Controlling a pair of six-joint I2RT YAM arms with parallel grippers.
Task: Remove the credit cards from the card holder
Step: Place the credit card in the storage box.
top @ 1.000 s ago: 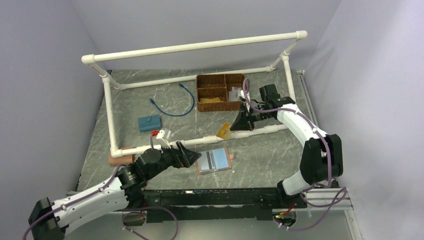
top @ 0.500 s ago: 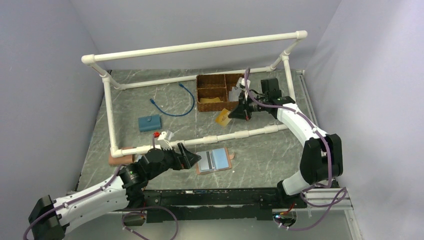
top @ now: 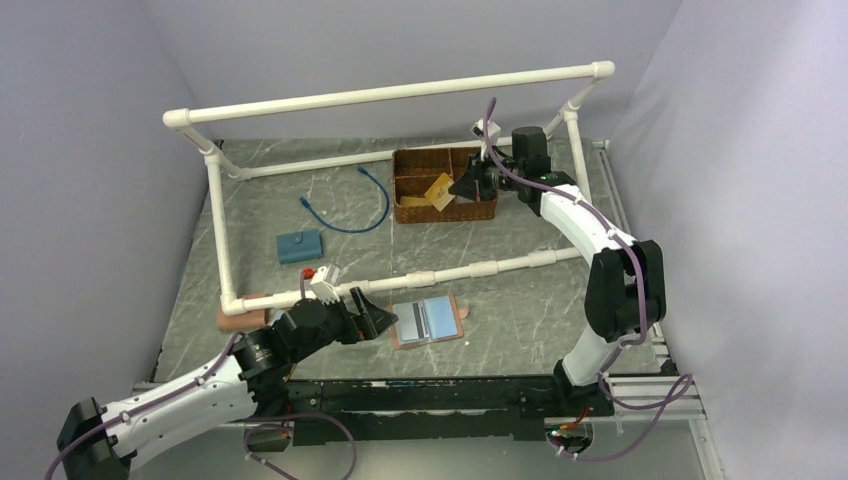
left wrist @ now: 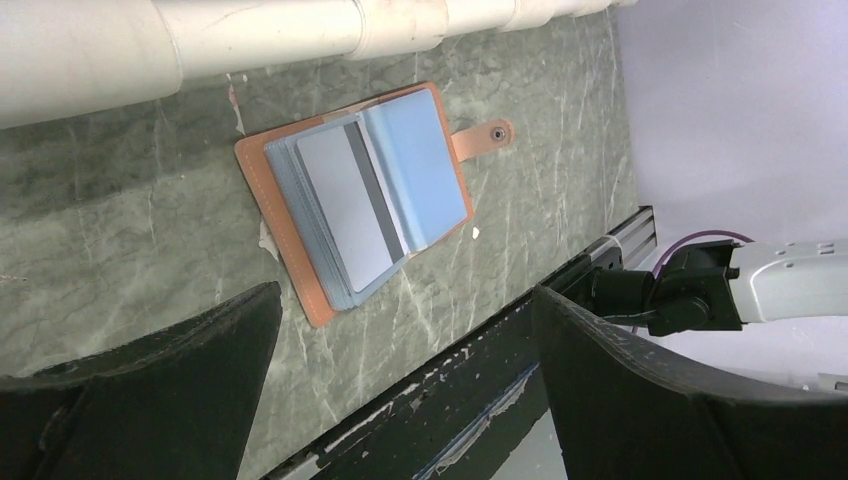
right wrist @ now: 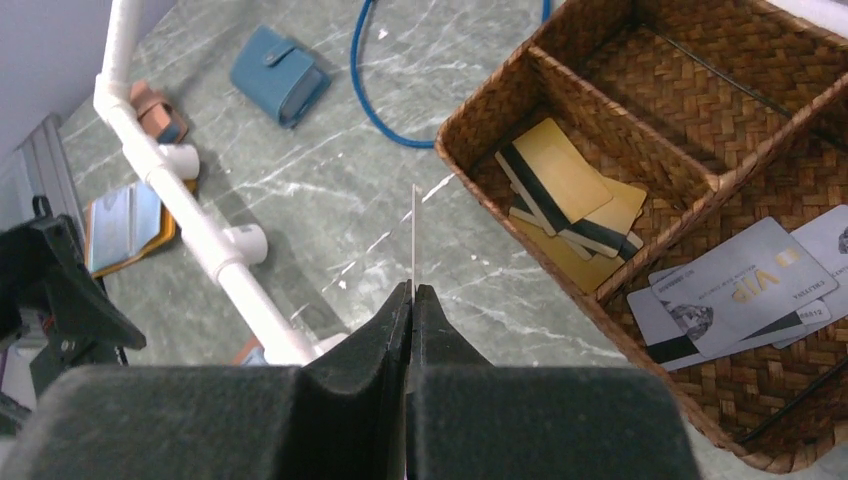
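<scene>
The right gripper (right wrist: 411, 290) is pinched tight on a yellow card (top: 438, 191), holding it on edge in the air close by the wicker basket (top: 440, 214). The basket sits toward the far edge of the table (top: 520, 300), right of the middle. A few yellow cards (right wrist: 570, 195) lie in one compartment of it, and grey cards (right wrist: 740, 285) in the one beside it.

The left gripper (top: 385, 318) is spread wide and grasps nothing. It sits low, just left of the card holder (left wrist: 370, 190). The holder lies open and flat near the table's near edge, about midway along, just this side of the white pipe (top: 470, 270). A grey card (left wrist: 345, 205) with a dark stripe shows in its pockets.
</scene>
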